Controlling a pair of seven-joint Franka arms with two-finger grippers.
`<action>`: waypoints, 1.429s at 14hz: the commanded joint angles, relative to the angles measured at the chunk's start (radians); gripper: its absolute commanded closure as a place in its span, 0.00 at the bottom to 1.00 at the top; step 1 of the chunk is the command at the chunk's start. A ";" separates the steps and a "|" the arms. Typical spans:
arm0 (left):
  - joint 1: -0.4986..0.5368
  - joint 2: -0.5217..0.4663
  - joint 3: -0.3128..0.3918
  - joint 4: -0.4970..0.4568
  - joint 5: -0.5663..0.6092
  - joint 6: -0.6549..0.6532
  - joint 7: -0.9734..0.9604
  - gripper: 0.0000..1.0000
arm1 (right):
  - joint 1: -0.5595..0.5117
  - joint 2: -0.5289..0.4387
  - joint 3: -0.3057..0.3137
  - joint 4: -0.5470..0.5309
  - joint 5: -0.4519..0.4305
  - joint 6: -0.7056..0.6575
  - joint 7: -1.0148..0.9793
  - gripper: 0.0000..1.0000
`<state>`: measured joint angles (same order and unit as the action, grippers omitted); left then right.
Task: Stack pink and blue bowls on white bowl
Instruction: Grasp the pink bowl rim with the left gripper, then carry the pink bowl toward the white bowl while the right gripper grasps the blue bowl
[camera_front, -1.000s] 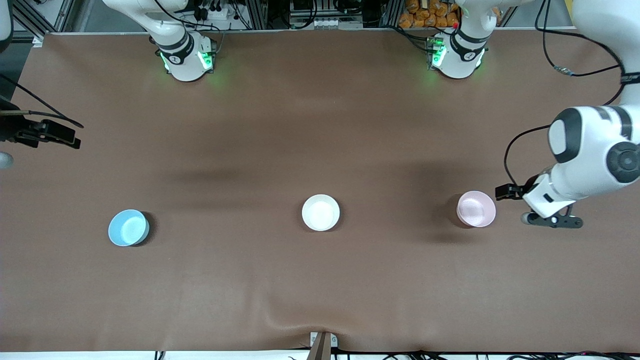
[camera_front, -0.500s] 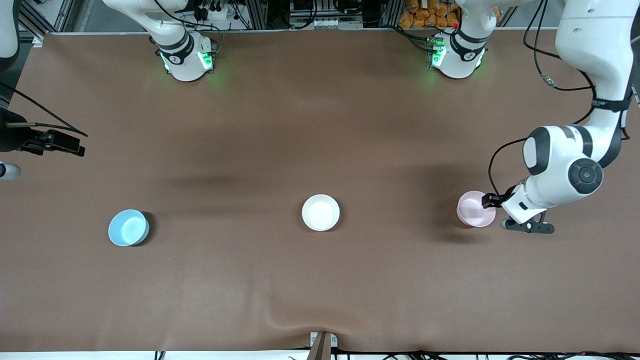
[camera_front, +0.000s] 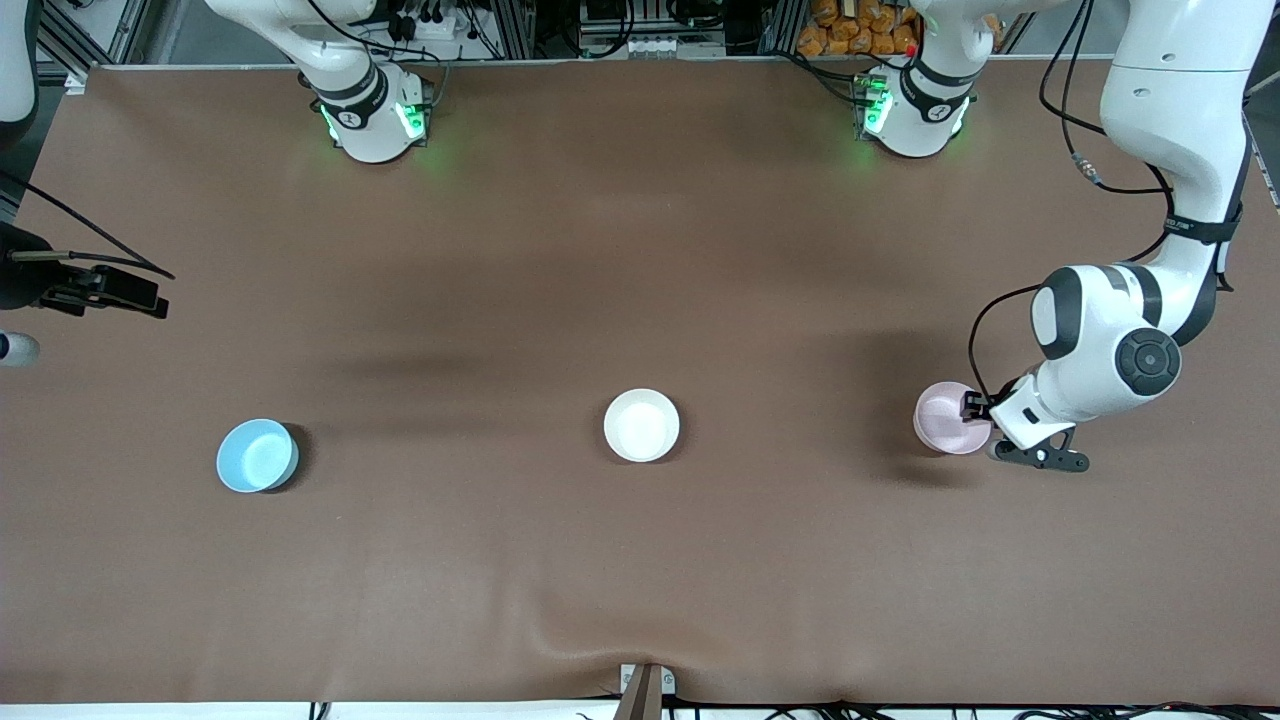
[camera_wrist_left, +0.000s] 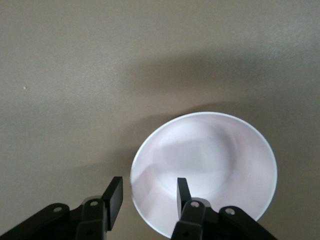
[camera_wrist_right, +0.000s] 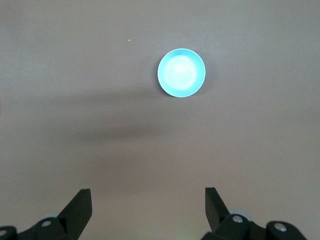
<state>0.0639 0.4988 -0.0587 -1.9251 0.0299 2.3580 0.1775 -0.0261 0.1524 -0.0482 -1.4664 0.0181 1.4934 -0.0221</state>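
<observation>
The pale pink bowl (camera_front: 947, 417) sits upright toward the left arm's end of the table. The white bowl (camera_front: 641, 425) sits mid-table. The sky blue bowl (camera_front: 257, 455) sits toward the right arm's end. My left gripper (camera_wrist_left: 149, 192) is half open and closing at the pink bowl (camera_wrist_left: 210, 165). It straddles the bowl's rim, with one finger (camera_wrist_left: 183, 189) inside and the other (camera_wrist_left: 115, 194) outside. In the front view the left gripper (camera_front: 990, 428) is at the edge of the bowl. My right gripper (camera_wrist_right: 147, 197) is open and empty, high above the table's end, with the blue bowl (camera_wrist_right: 181, 72) far below.
The brown cloth-covered table (camera_front: 640, 250) carries only the three bowls, which lie roughly in a row. The two arm bases (camera_front: 375, 115) stand along the edge farthest from the front camera. A small metal bracket (camera_front: 645, 685) sits at the table's nearest edge.
My left gripper has moved from beside the pink bowl onto its rim. My right arm has shifted only slightly at the table's end.
</observation>
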 joint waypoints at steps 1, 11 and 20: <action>0.011 -0.013 -0.004 -0.017 0.022 0.020 0.014 0.63 | -0.003 0.027 0.002 0.032 -0.007 0.005 0.002 0.00; 0.013 0.009 -0.004 -0.014 0.022 0.041 0.037 1.00 | 0.011 0.214 0.005 0.032 -0.003 0.244 0.002 0.00; -0.013 -0.022 -0.104 0.193 -0.011 -0.142 -0.133 1.00 | 0.009 0.369 0.004 0.018 -0.015 0.451 -0.002 0.00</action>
<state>0.0730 0.4858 -0.1341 -1.8235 0.0283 2.3134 0.1140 0.0018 0.4787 -0.0464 -1.4638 0.0174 1.9030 -0.0221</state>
